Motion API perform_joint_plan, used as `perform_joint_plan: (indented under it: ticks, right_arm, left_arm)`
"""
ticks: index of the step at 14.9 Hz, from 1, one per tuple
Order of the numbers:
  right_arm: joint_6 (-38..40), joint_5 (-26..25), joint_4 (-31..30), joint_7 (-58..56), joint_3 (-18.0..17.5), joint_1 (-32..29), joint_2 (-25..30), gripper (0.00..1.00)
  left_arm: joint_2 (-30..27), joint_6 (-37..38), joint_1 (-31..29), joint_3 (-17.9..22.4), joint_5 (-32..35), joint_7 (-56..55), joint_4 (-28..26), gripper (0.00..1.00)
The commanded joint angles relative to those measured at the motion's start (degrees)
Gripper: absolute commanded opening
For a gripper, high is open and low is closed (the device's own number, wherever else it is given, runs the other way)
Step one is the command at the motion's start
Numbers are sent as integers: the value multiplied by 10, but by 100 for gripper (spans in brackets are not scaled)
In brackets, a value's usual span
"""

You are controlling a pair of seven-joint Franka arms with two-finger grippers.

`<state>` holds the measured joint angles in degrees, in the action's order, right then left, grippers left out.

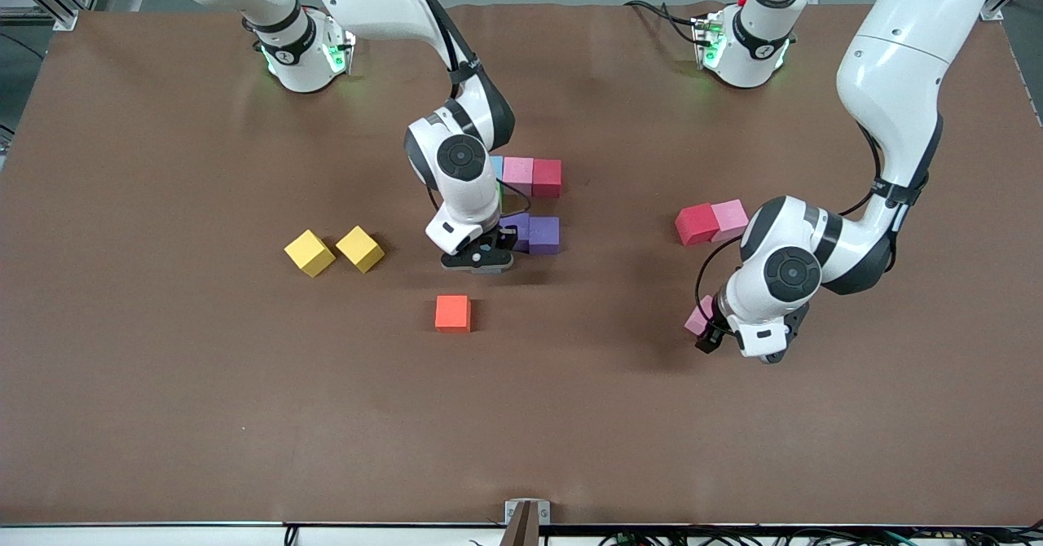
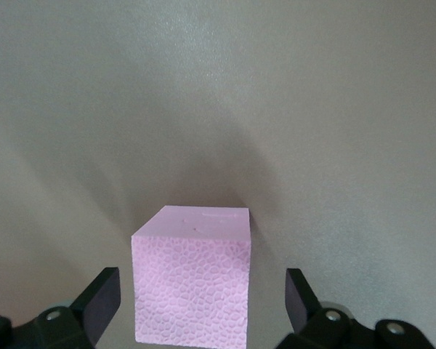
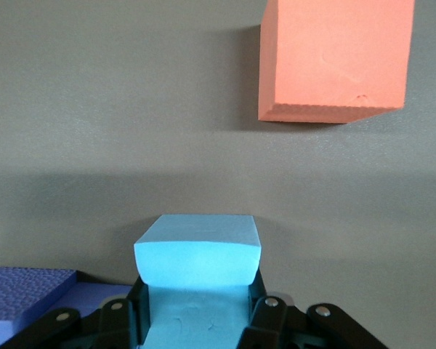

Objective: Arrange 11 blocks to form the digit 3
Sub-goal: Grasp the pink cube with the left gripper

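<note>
- You had the brown table (image 1: 163, 416) carrying everything, with wide bare room along its edge nearest the front camera.
- Your right gripper (image 1: 481, 259) sat low beside the two purple blocks (image 1: 534, 234), pinched on a light blue block (image 3: 198, 254); only the right wrist view showed you that block, hidden in the front view.
- Your left gripper (image 1: 707, 330) stood wide around a pink block (image 2: 192, 280) toward the left arm's end, pads clear of its sides in the left wrist view.
- The started digit 3 (image 1: 530, 204) lay mid-table: a blue, pink and red row, the purple pair nearer the camera.
- A red and pink pair (image 1: 711, 222) touched each other.
- The orange block (image 1: 453, 314) lay alone.
- Two yellow cubes (image 1: 334, 251) sat toward the right arm's end.
</note>
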<state>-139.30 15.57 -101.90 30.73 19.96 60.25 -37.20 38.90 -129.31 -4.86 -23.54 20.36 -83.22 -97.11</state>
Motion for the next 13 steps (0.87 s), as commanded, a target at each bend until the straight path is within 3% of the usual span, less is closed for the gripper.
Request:
perform_joint_plan:
  ticks: [1, 3, 4, 5, 13]
  right_arm:
    - [0, -2, -12, -2, 0, 2, 3, 13]
    - [0, -2, -11, 4, 0, 0, 3, 25]
    - [0, 0, -8, 4, 0, -4, 3, 49]
    - [1, 3, -7, 9, 0, -7, 3, 98]
    - [18, 3, 18, 6, 3, -18, 6, 100]
  left_arm:
    - [-5, -27, -5, -3, 12, 6, -19, 100]
    - [-5, -29, -5, -2, 12, 6, -20, 100]
    - [-5, -29, -5, -2, 12, 6, -21, 100]
    - [-5, -29, -5, -2, 12, 6, -21, 100]
    - [-5, -32, -6, -2, 27, 24, -32, 100]
